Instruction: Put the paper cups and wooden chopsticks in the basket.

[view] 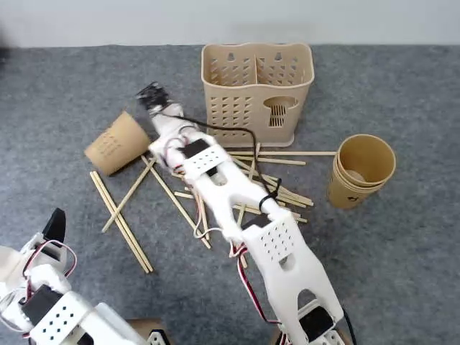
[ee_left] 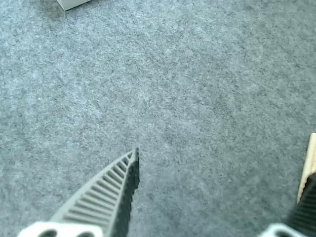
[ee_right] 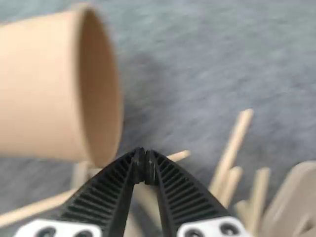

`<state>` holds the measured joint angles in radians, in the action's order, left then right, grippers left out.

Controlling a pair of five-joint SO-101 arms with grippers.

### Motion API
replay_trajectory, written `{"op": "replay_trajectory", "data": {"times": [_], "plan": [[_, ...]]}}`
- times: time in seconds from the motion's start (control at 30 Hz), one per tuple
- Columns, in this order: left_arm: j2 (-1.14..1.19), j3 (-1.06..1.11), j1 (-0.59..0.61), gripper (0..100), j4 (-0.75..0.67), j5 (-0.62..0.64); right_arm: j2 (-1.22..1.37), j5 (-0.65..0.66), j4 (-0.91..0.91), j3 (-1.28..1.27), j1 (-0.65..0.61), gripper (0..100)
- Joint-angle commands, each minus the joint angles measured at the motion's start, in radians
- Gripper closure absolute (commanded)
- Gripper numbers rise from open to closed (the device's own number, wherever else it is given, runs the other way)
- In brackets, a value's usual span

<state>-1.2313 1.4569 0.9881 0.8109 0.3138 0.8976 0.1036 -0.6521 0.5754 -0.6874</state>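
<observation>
A beige perforated basket (view: 257,92) stands at the back of the grey mat. One paper cup (view: 117,142) lies on its side left of the basket, its mouth (ee_right: 101,94) facing my right gripper. A stack of paper cups (view: 361,170) stands upright at the right. Wooden chopsticks (view: 121,210) lie scattered in front of the basket and under the right arm. My right gripper (view: 152,93) (ee_right: 144,165) is shut with nothing in it, beside the lying cup. My left gripper (view: 54,224) (ee_left: 223,165) hangs open over bare mat at the front left, with a chopstick end (ee_left: 308,163) beside one finger.
The right arm's white links (view: 237,201) stretch diagonally over the chopstick pile. Bare grey mat lies at the front left and the far right. A white object's corner (ee_left: 71,3) shows at the edge of the left wrist view.
</observation>
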Motion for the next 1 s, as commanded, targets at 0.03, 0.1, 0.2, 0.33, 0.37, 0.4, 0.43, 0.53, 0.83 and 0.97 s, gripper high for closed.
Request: {"op": "replay_trajectory", "data": {"times": [0.03,0.1,0.2,0.33,0.37,0.4,0.43,0.53,0.83,0.97], "plan": [[-0.018,-0.004,0.006,53,-0.008,0.011,-0.168,0.009,-0.188,0.054,-0.085,99.0],[-0.018,-0.004,0.006,53,-0.008,0.011,-0.202,0.009,-0.243,0.054,-0.119,99.0],[-0.018,-0.004,0.006,53,-0.008,0.011,-0.252,0.009,-0.314,0.054,-0.168,99.0],[-0.018,-0.004,0.006,53,-0.008,0.011,-0.318,0.011,-0.384,0.054,-0.199,99.0],[-0.018,-0.004,0.006,53,-0.008,0.011,-0.329,0.011,-0.395,0.054,-0.199,99.0],[-0.018,-0.004,0.006,53,-0.008,0.011,-0.340,0.011,-0.407,0.054,-0.197,99.0],[-0.018,-0.004,0.006,53,-0.008,0.011,-0.348,0.011,-0.421,0.054,-0.196,98.9],[-0.018,-0.004,0.003,53,-0.008,0.011,-0.364,0.009,-0.456,0.054,-0.188,98.9],[-0.018,-0.004,0.002,53,-0.008,0.011,-0.352,0.140,-0.450,0.049,-0.082,77.9],[-0.018,-0.004,0.002,53,-0.008,0.011,-0.308,0.298,-0.395,0.049,-0.044,77.8]]}}
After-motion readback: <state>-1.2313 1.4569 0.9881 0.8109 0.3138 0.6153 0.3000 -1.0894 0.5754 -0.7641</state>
